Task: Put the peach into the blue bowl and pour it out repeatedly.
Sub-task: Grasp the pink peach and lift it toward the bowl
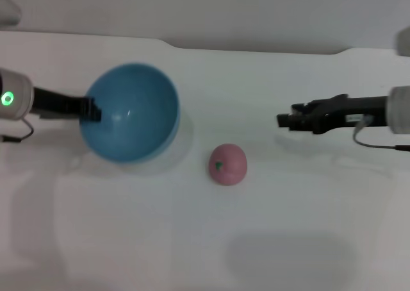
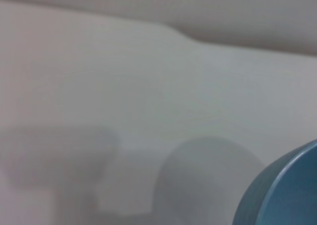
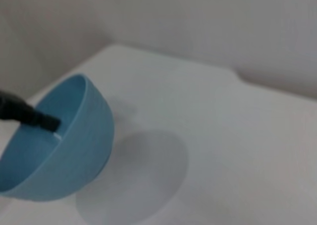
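Observation:
The blue bowl (image 1: 131, 121) hangs tilted a little above the table at the left, and its inside shows nothing in it. My left gripper (image 1: 93, 109) is shut on the bowl's left rim. In the right wrist view one dark finger (image 3: 45, 121) reaches over the rim into the bowl (image 3: 74, 155), and a shadow lies beneath it. Part of the bowl's outer wall (image 2: 292, 190) shows in the left wrist view. The pink peach (image 1: 227, 165) rests on the table to the right of the bowl, apart from it. My right gripper (image 1: 283, 120) hovers farther right, holding nothing, pointing toward the middle.
The white table (image 1: 269, 240) runs back to a stepped rear edge (image 1: 256, 50) against a pale wall. Bare surface lies in front of the peach and between it and the right gripper.

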`<act>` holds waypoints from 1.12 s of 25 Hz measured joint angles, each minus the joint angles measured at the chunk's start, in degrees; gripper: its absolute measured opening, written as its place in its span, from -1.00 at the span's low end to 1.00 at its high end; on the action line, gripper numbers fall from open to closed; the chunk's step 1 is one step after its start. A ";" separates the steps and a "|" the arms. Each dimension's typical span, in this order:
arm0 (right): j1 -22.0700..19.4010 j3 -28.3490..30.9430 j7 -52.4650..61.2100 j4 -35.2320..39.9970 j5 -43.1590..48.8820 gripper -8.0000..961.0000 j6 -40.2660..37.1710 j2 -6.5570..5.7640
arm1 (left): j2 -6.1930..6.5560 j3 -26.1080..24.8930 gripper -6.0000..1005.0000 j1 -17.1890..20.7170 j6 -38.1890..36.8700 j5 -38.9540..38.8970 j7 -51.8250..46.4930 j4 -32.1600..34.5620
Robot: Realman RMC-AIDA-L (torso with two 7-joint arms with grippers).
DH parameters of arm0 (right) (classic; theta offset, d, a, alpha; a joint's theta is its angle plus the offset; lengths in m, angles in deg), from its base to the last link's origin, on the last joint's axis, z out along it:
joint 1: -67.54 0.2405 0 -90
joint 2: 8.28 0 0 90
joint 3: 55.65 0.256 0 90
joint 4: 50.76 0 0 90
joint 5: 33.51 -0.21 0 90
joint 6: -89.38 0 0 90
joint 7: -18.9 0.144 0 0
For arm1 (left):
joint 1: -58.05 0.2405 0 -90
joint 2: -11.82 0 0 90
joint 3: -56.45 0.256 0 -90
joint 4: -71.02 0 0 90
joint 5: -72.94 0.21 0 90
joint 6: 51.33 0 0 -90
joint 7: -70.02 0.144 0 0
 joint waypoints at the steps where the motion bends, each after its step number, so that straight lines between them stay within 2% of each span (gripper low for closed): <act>1: 0.00 0.00 0.00 0.00 0.00 -0.01 0.00 0.00 | 0.00 0.00 -0.99 0.00 0.00 0.00 0.00 0.00; 9: 4.56 -6.61 2.13 -3.70 0.21 -0.02 2.08 0.51 | -0.39 1.42 -0.99 1.04 -5.62 5.74 -2.03 1.21; 13: 6.48 -7.34 2.13 -7.36 -0.32 -0.02 4.25 0.88 | -0.48 4.94 -0.99 0.85 -6.10 5.88 -2.76 1.89; 20: 6.60 -11.95 1.76 -10.25 -5.57 -0.03 9.25 1.18 | -0.48 9.84 -0.99 -1.14 -6.30 5.92 -4.26 2.01; 28: 6.45 -21.58 0.23 -12.14 -15.81 -0.04 12.77 1.32 | -0.51 10.18 -0.99 -1.84 -6.36 5.61 -4.56 2.01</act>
